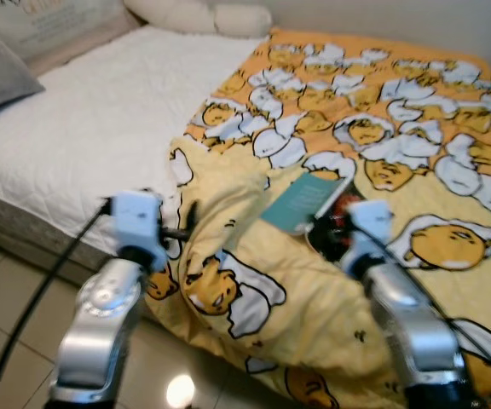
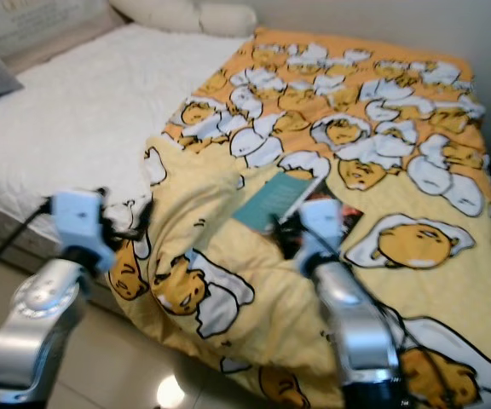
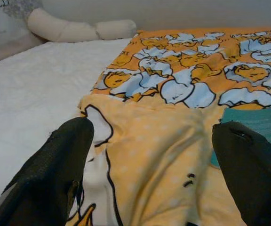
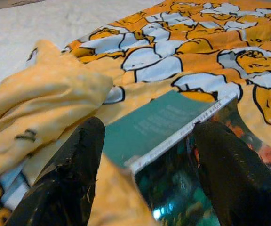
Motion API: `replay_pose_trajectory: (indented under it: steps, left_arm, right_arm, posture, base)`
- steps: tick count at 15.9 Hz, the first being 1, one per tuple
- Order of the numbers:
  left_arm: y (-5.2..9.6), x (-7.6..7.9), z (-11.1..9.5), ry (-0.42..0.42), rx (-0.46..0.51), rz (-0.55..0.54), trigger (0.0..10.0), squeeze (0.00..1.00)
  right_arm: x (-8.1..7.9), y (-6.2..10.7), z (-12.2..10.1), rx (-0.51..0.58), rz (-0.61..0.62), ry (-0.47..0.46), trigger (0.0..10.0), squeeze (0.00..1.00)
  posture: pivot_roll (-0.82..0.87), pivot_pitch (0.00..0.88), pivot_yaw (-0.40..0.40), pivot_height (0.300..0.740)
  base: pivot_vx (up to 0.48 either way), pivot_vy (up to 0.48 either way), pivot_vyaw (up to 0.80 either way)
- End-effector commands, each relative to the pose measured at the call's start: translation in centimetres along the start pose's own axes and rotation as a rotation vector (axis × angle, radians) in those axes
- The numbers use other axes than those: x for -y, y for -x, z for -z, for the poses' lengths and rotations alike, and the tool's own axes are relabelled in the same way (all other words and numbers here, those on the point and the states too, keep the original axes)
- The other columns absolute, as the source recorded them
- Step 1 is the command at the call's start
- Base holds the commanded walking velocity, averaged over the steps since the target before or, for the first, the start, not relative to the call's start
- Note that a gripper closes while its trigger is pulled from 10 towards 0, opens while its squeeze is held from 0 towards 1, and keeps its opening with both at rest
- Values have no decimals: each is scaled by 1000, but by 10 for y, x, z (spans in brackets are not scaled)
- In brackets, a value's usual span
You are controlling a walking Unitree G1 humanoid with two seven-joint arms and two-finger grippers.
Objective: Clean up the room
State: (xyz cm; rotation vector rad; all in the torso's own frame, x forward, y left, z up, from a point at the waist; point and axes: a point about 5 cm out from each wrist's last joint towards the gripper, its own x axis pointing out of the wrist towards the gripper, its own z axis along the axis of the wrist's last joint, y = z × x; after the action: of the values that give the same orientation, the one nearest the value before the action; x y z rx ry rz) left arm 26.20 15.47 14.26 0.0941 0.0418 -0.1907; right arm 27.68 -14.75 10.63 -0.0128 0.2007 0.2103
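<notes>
Open white mattress [image 1: 101, 119] to the left, free for a pass right up to the pillows [image 1: 199, 17] at the far end. Near and centre, a raised fold of the yellow blanket [image 1: 220, 213] in the way, just left of the teal book [image 1: 307, 200]. Flat blanket to the far right, with a wall close behind.

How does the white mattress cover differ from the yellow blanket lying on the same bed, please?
The white mattress cover is plain and quilted; the yellow blanket is printed with cartoon egg figures. The mattress cover lies flat and smooth, while the blanket is bunched into folds near the bed's edge. The blanket carries a teal book, with the right gripper open above it; the mattress cover carries pillows. Both cover the same bed.
</notes>
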Motion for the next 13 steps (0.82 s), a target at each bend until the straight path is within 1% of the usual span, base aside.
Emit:
replay_pose_trajectory:
  steps: [1,2,4,6,9,10,12,13]
  left_arm:
    - [-1,-6,0,-15,-8,-15,10000,1000]
    - [-2,-6,-1,-19,-7,-10,10000,1000]
    - [-3,-6,-1,-23,-7,-7,10000,1000]
    - [0,-6,1,-24,-15,-7,10000,1000]
    - [2,-3,3,-28,-27,13,10000,1000]
    - [2,-2,3,-28,-27,20,10000,1000]
    - [1,-2,3,-35,-31,28,10000,1000]
    - [1,-1,2,-43,-40,47,10000,1000]
  right_arm:
    - [-10,-4,-3,20,-46,-14,10000,0]
    - [-11,-4,-3,16,-51,-24,10000,0]
    - [-11,-5,-2,9,-52,-49,10000,0]
    - [-11,-4,-2,8,-43,-43,10000,0]
    - [-10,-4,2,-27,-37,-48,10000,0]
    - [-11,-6,2,-46,-29,-78,10000,0]
    - [-11,-10,1,-60,-32,-107,10000,0]
    - [-13,-15,0,-93,-43,-134,10000,0]
  posture:
    - [2,0,25,740]
    - [2,0,25,740]
    - [2,0,23,740]
    - [4,0,21,740]
    - [8,0,15,740]
    - [11,0,12,740]
    - [12,0,10,740]
    - [12,0,11,740]
  base:
    - [330,0,0]
    - [330,0,0]
    - [326,0,-634]
    - [0,0,0]
    - [0,0,0]
    - [0,0,0]
    - [0,0,0]
    - [0,0,0]
